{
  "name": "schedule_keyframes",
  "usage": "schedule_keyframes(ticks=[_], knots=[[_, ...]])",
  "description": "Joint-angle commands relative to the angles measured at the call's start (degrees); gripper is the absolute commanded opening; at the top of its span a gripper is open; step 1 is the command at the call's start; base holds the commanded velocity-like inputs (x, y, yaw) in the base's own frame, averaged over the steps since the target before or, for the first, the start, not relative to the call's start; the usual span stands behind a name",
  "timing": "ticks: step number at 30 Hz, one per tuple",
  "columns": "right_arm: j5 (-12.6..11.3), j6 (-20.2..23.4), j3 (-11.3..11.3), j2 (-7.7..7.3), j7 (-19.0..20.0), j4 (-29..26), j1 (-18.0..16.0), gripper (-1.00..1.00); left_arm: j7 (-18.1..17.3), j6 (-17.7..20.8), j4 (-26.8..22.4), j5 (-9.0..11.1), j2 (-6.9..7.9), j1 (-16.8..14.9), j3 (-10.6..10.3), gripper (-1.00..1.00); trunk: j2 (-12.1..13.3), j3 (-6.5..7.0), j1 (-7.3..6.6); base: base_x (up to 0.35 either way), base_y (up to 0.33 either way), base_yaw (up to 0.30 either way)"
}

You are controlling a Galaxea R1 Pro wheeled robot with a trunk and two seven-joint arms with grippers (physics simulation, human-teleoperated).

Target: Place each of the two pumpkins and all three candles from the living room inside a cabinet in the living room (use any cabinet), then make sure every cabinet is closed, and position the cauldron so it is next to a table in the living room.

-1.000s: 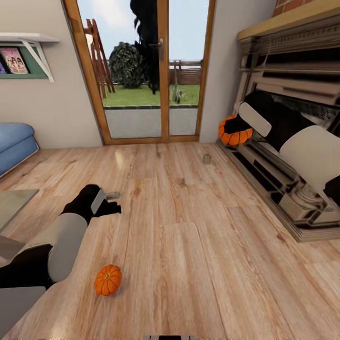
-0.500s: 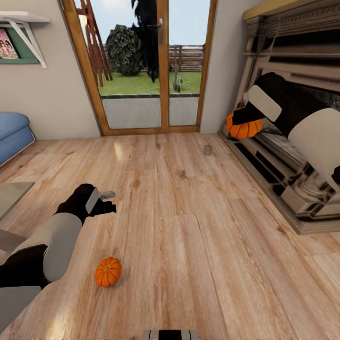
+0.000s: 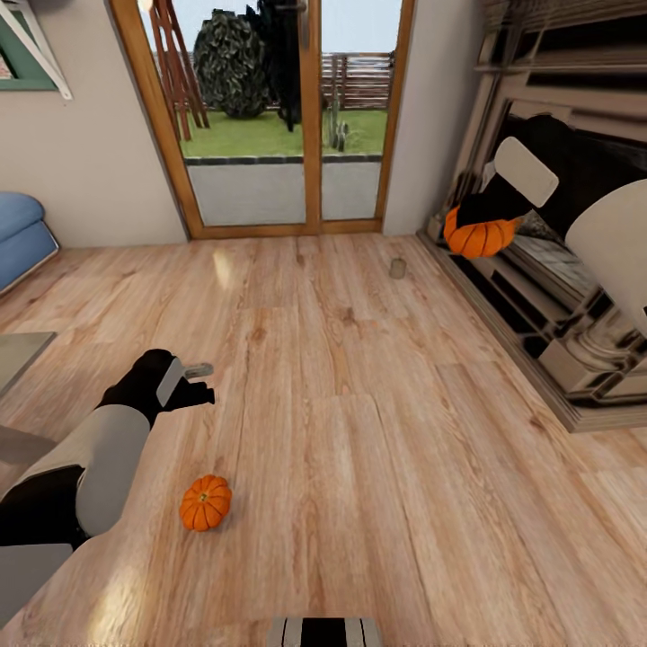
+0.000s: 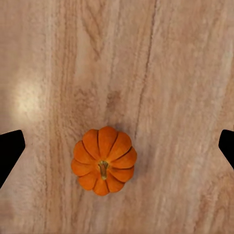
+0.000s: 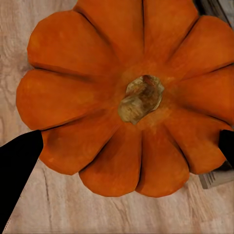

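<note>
One small orange pumpkin (image 3: 205,502) lies on the wooden floor near my left arm. My left gripper (image 3: 196,392) hangs above the floor, and in the left wrist view this pumpkin (image 4: 104,161) lies between its wide-apart fingertips (image 4: 10,150); the left gripper (image 4: 117,149) is open. A second pumpkin (image 3: 481,236) is held in the air before the fireplace, with my right gripper (image 3: 485,211) shut on it. That pumpkin (image 5: 129,95) looms large in the right wrist view, between the right gripper's (image 5: 124,153) tips. A stubby grey candle (image 3: 398,268) stands on the floor by the fireplace base. Cabinet and cauldron are out of view.
An ornate beige fireplace (image 3: 575,359) runs along the right. Glass patio doors (image 3: 279,117) are straight ahead. A blue sofa (image 3: 18,235) and the grey corner of the low table (image 3: 18,352) sit at the left edge.
The whole picture has slid upward, so the camera has moved. My right gripper keeps its hold on the pumpkin and sits further right in the picture. The left gripper has barely moved.
</note>
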Motion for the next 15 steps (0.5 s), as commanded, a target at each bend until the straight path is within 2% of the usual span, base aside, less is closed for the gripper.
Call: schedule_keyframes(ticks=[1,15], knots=[[-0.3,0.2,0.5,-0.07,-0.4,-0.2,-0.1,-1.0,0.0,0.2,-0.1,-0.2,0.11,0.0,0.4,1.0,0.0,-0.27,0.01,0.0,0.0,0.0],[-0.5,-0.4,1.2,-0.09,-0.5,-0.6,-0.1,-1.0,-0.3,0.1,0.0,-0.2,0.67,0.0,0.3,1.0,-0.2,-3.37,0.37,0.0,0.0,0.0]])
